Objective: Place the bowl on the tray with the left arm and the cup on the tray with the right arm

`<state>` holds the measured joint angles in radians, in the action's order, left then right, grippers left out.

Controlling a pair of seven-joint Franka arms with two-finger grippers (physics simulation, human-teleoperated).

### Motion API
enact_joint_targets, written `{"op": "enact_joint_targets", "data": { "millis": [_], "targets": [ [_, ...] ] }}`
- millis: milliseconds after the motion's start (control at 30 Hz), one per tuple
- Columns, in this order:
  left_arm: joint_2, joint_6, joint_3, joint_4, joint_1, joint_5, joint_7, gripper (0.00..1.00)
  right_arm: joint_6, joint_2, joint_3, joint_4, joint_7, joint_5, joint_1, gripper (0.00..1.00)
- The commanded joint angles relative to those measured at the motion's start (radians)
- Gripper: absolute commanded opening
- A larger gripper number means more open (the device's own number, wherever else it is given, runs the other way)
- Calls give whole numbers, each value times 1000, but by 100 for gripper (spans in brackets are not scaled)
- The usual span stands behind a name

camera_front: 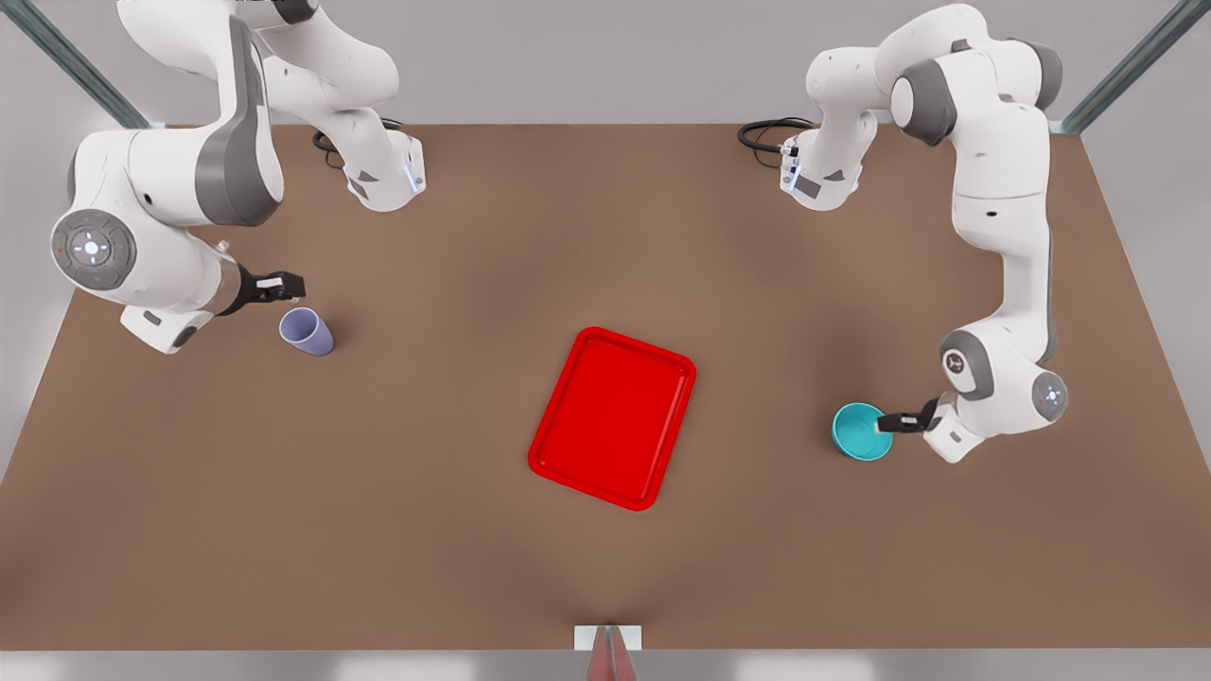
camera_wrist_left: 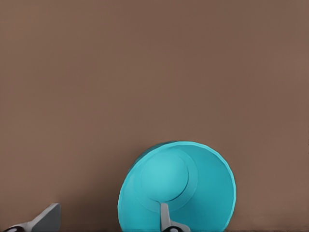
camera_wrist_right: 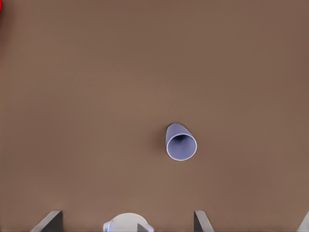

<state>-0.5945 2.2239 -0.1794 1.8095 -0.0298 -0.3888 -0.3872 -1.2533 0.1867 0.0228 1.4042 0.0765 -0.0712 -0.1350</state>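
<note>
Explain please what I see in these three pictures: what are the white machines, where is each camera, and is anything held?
The white machines are two robot arms on a brown table, drawn by a simulator. The wide picture looks down on the whole scene. The other two come from cameras on the arms' wrists.

In the middle lies a red tray, with nothing on it. The left end effector, on the front view's right, is open, with one finger inside the teal bowl and the other outside its wall. The right end effector, on the front view's left, hovers open near the lavender cup without touching it. Nothing is lifted yet.
</note>
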Motion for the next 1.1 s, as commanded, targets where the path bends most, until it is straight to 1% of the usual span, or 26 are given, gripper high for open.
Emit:
{"op": "enact_joint_targets", "data": {
  "millis": [0,67,100,167,200,233,267,300,400,433,467,567,633,667,733,767,833,933,967,1033,1067],
  "targets": [
    [5,16,1,16,-13,-1,-326,100,8,8,0,-8,-1,1,-2,100],
    [-1,19,1,16,-28,-2,-325,100,3,10,0,-13,-3,-1,-5,100],
    [-7,20,0,14,-36,-4,-322,100,-5,16,0,-27,0,-38,-3,100],
    [-27,23,0,16,-45,-4,-320,100,-6,20,2,-59,3,-24,28,100],
    [-28,25,0,14,-45,-4,-318,94,-6,20,3,-60,3,-1,41,100],
    [-30,25,0,14,-45,-4,-317,62,-6,20,5,-62,2,-1,44,100],
    [-33,25,0,14,-45,-4,-317,49,-9,20,6,-62,2,1,48,100],
    [-34,25,0,13,-45,-4,-315,48,-14,20,6,-62,8,1,49,100],
    [-42,26,0,11,-45,-2,-317,42,-15,23,6,-60,12,-4,49,100],
    [-42,26,0,11,-45,-2,-314,28,-25,23,6,-60,11,-7,48,100],
    [-42,26,0,8,-45,-2,-312,22,-25,23,6,-60,11,-4,49,100],
    [-36,25,0,-15,-55,7,-214,21,-25,23,6,-60,11,-2,48,100],
    [10,-3,1,-19,-84,10,-90,21,-25,23,6,-60,11,4,49,100],
    [33,-19,1,-22,-107,10,-7,21,-25,23,6,-62,12,2,49,100],
    [45,-43,1,-87,-206,10,284,21,-25,23,6,-62,12,4,77,100],
    [13,-58,-2,-145,-281,5,419,21,-28,23,6,-64,11,13,94,100],
    [-67,-85,0,-289,-409,10,807,21,-28,23,6,-80,11,21,94,100],
    [-149,-113,0,-423,-576,2,1278,21,-26,23,3,-82,12,25,84,100],
    [-160,-113,0,-427,-605,4,1362,21,-26,23,2,-82,12,27,81,100],
    [-237,-112,20,-547,-622,2,1499,21,-26,23,0,-80,23,31,80,100],
    [-242,-110,20,-547,-642,5,1501,21,-31,25,-1,-76,28,50,58,100]
  ]
}}
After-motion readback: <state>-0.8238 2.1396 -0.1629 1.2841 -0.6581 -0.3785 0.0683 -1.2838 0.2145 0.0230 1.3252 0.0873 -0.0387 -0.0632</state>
